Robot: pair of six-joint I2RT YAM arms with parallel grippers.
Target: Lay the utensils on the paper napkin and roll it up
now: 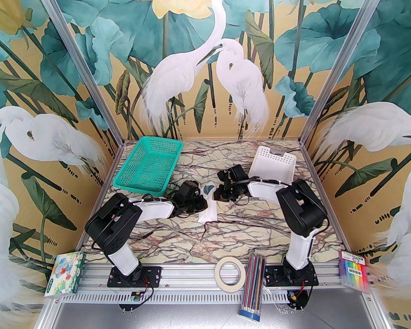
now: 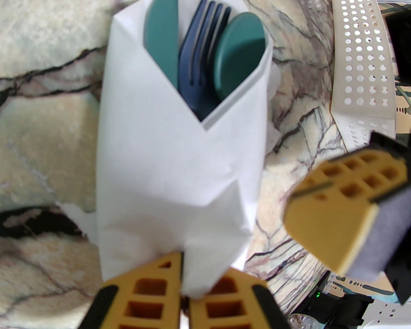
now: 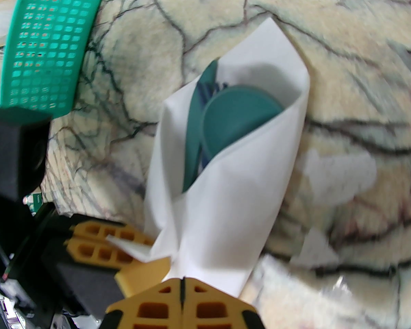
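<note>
The paper napkin (image 1: pixel 207 210) (image 2: pixel 178 183) (image 3: pixel 219 211) lies mid-table, rolled into a cone around the utensils. From its open end poke a green spoon bowl (image 2: pixel 238 53) (image 3: pixel 236 115), a dark blue-looking fork (image 2: pixel 200 46) and a flat green piece (image 2: pixel 161 36). My left gripper (image 1: pixel 202 203) (image 2: pixel 185 283) is shut on the napkin's lower end. Its fingers (image 3: pixel 99 242) pinch a paper corner. My right gripper (image 1: pixel 215 196) (image 3: pixel 182 286) is shut at the roll's right side. In the left wrist view a strip of table separates its fingers (image 2: pixel 328 214) from the paper.
A green mesh basket (image 1: pixel 147 166) stands at the back left and a white perforated basket (image 1: pixel 274 163) at the back right. A tape roll (image 1: pixel 230 272), coloured pencils (image 1: pixel 254 286) and two boxes (image 1: pixel 65 274) (image 1: pixel 354 269) line the near edge. White paper scraps (image 3: pixel 339 177) lie beside the roll.
</note>
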